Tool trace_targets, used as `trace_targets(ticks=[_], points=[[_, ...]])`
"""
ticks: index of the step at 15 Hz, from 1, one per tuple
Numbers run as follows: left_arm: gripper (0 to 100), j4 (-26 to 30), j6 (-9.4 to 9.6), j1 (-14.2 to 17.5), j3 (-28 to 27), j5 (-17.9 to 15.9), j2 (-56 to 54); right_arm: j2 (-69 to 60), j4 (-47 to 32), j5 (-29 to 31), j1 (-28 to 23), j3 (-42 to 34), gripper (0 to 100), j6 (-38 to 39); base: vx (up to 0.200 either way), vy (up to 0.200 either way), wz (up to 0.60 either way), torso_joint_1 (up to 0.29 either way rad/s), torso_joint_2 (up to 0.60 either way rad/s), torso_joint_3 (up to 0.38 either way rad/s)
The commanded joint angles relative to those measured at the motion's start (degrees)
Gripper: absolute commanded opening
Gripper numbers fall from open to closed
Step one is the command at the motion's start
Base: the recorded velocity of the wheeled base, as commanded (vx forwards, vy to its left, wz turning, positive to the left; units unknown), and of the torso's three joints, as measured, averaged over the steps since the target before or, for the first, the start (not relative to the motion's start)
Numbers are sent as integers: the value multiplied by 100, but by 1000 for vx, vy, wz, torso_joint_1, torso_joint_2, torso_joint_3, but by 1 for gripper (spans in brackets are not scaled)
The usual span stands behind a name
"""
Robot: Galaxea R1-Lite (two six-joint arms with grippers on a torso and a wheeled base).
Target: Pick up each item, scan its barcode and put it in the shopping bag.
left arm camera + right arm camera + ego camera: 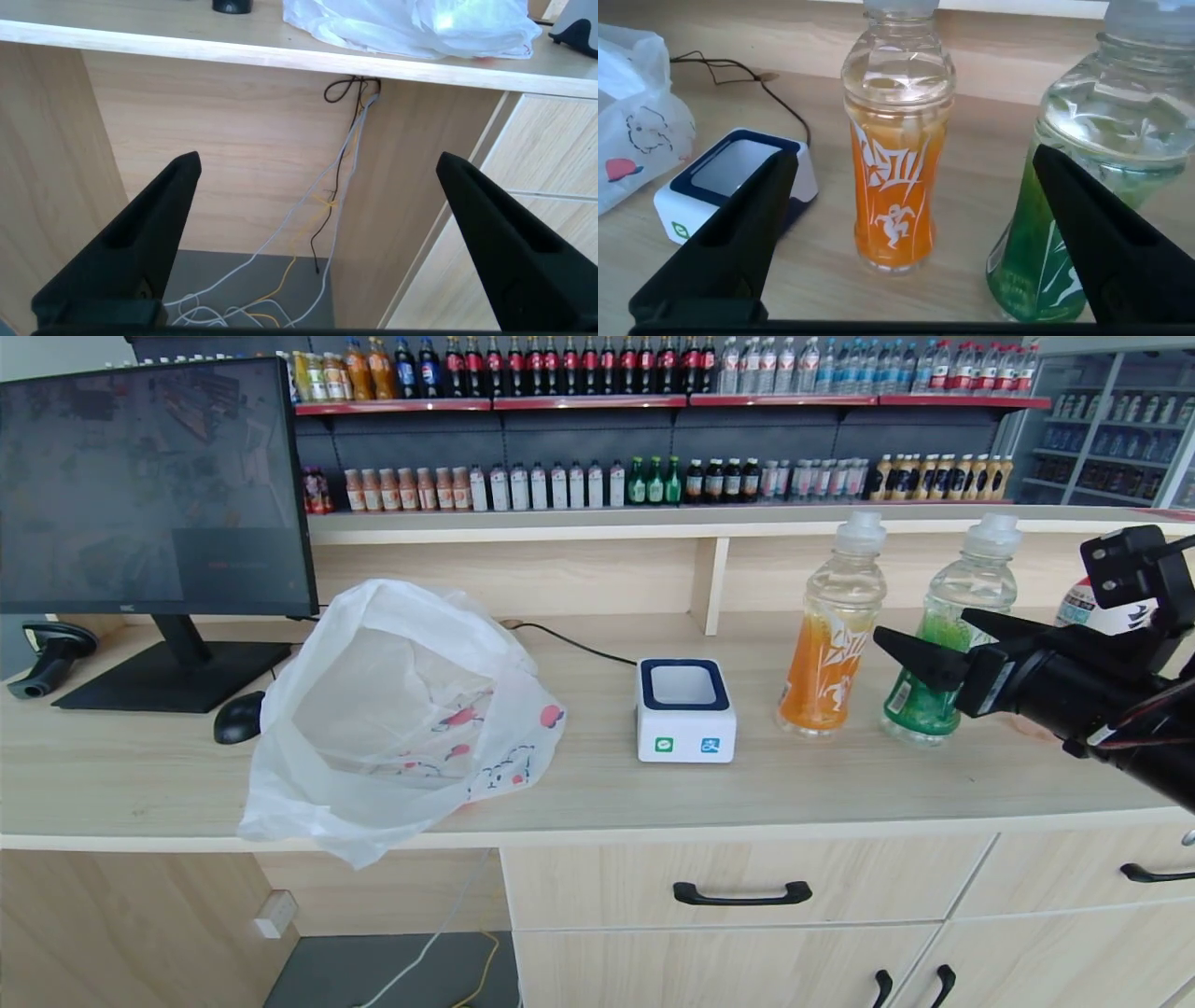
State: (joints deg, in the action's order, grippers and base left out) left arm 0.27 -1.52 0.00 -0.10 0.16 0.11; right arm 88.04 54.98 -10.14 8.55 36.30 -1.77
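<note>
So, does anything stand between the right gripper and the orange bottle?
Nothing visible does. The right gripper's open fingers face the orange bottle across bare counter. The green bottle stands close beside it, near one finger.

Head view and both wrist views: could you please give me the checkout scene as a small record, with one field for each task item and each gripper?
orange bottle: upright on the counter, right of the scanner, cap on
green bottle: upright, right of the orange bottle, apart from it
scanner: white box mid-counter, window facing up
shopping bag: white plastic, slumped left of the scanner, overhanging the counter's front edge
right gripper: open, empty, facing the two bottles
left gripper: open, empty, below the counter's edge, before hanging cables
</note>
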Motion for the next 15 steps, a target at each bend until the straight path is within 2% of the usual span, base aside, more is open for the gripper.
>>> trace_targets(ticks=[1, 6, 15], points=[[100, 0, -6, 0, 1, 2, -2, 187, 22, -5, 68, -9, 100, -8, 0, 0, 0, 0, 0, 0], [100, 0, -6, 0, 1, 2, -2, 407, 48, -76, 218, -27, 100, -8, 0, 0, 0, 0, 0, 0], [100, 0, -6, 0, 1, 2, -2, 1101, 118, -93, 191, 536, 100, -17, 0, 0, 0, 0, 0, 0]])
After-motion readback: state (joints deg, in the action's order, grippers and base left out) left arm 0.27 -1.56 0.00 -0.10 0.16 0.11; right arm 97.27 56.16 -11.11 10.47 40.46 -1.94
